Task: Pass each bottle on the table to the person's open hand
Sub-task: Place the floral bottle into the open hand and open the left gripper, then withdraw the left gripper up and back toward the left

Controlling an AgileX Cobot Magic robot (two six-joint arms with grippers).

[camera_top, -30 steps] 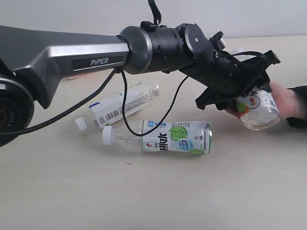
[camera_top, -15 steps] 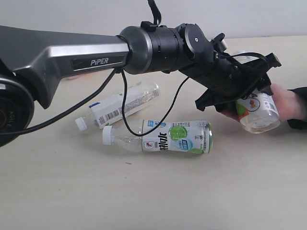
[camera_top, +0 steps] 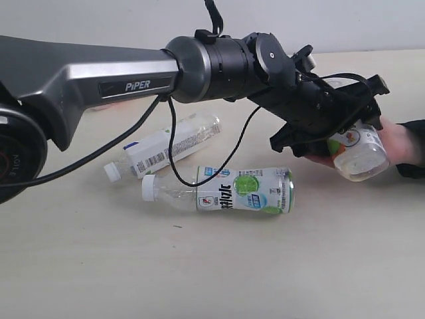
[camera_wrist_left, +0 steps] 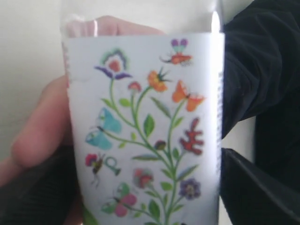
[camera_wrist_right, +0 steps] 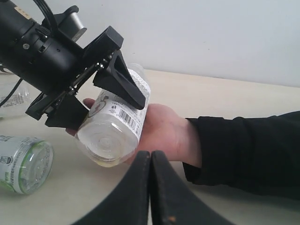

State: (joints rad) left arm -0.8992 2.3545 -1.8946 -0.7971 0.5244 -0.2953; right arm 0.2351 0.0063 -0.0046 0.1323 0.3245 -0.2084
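Note:
The floral-label bottle point(camera_top: 358, 149) lies in the person's open hand point(camera_top: 400, 139) at the right, base toward the right wrist camera point(camera_wrist_right: 110, 133). My left gripper point(camera_top: 348, 123) straddles it with the jaws spread open; one finger point(camera_wrist_right: 123, 80) lies along the bottle's top and the other sits beside it. The flower label point(camera_wrist_left: 145, 131) fills the left wrist view. The lime-label bottle point(camera_top: 242, 191) and the barcode-label bottle point(camera_top: 166, 146) lie on their sides on the table point(camera_top: 199, 272). My right gripper point(camera_wrist_right: 150, 154) is shut and empty, higher than the hand.
The left arm point(camera_top: 133, 76) stretches across the table from the left, above the two lying bottles, with a black cable point(camera_top: 174, 153) hanging from it. The person's black sleeve point(camera_wrist_right: 248, 150) comes in from the right. A pale wall stands behind the table.
The left jaws have spread a little wider round the floral bottle, which has settled slightly in the palm. The two lying bottles and the right gripper have not moved.

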